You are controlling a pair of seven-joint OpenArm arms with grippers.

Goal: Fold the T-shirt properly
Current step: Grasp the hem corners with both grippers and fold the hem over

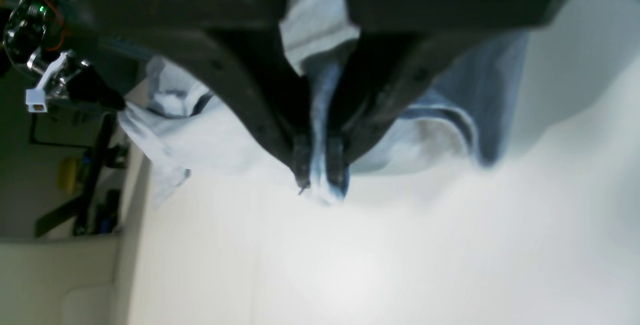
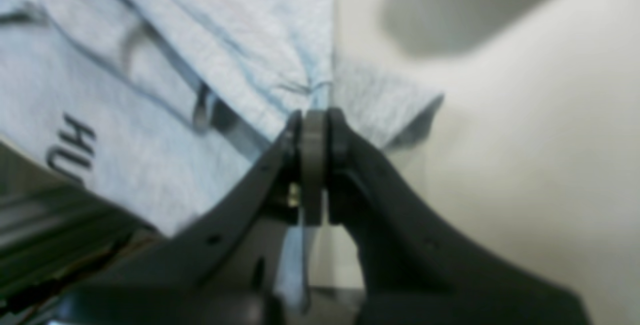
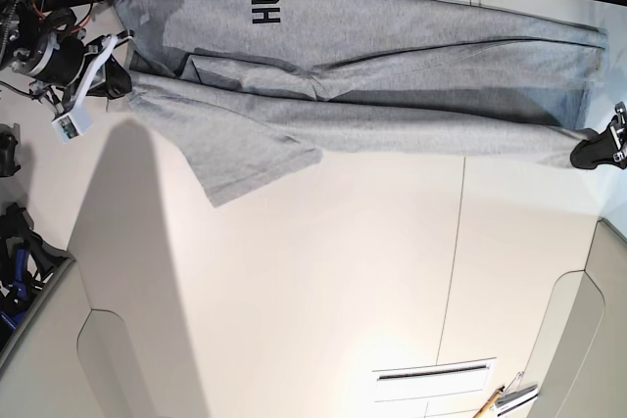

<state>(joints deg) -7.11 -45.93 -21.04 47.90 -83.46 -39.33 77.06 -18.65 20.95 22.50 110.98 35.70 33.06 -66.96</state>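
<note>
1. Grey T-shirt (image 3: 392,75) stretched across the top of the frame, dark letters "HU" at upper left of centre.
2. One sleeve hanging down at left of centre onto the white table (image 3: 323,281).
3. Right gripper (image 3: 116,80) at upper left, closed on the shirt's edge.
4. Left gripper (image 3: 584,156) at the right edge, clamped on the other end.
5. Small tools (image 3: 509,398) at bottom right.

Heather-grey T-shirt (image 3: 392,124), which I read as pale blue-grey through my wrist cameras, bearing dark navy block lettering (image 3: 265,7); black end effectors; off-white surface (image 3: 343,291) beneath.
</note>
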